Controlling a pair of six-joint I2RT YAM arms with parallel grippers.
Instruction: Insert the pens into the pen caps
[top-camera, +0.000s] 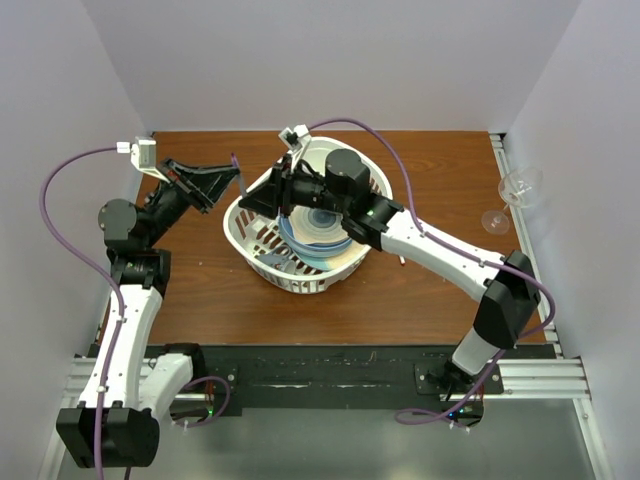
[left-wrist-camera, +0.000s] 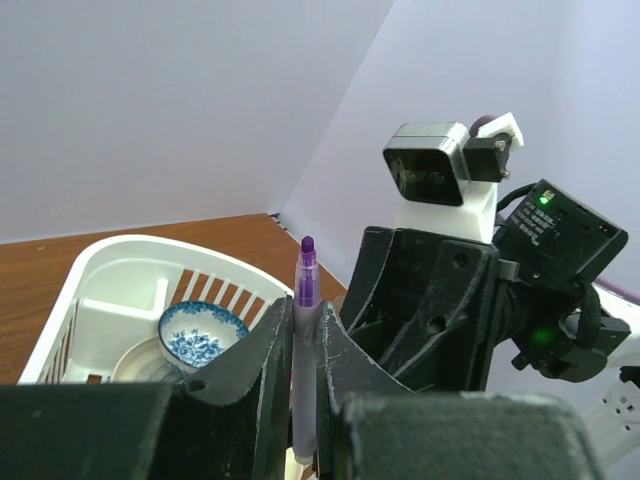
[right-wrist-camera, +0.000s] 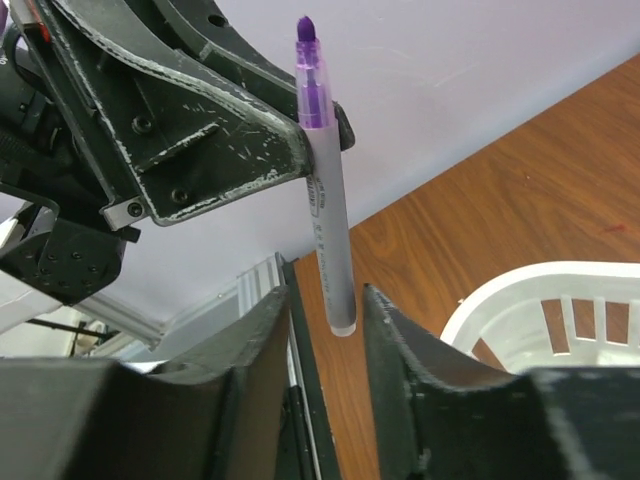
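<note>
A thin pen with a pale grey barrel and an uncapped purple tip stands upright between the fingers of my left gripper, which is shut on its barrel. From above, this gripper hangs over the table just left of the basket. My right gripper faces it with its jaws apart, one on each side of the pen's lower end, and a gap shows on both sides. In the top view the right gripper reaches across the basket's left rim. The pen caps are out of view.
A white slatted basket sits mid-table holding a blue-patterned bowl and plates. A wine glass stands at the table's right edge. White walls close in on the left, right and back.
</note>
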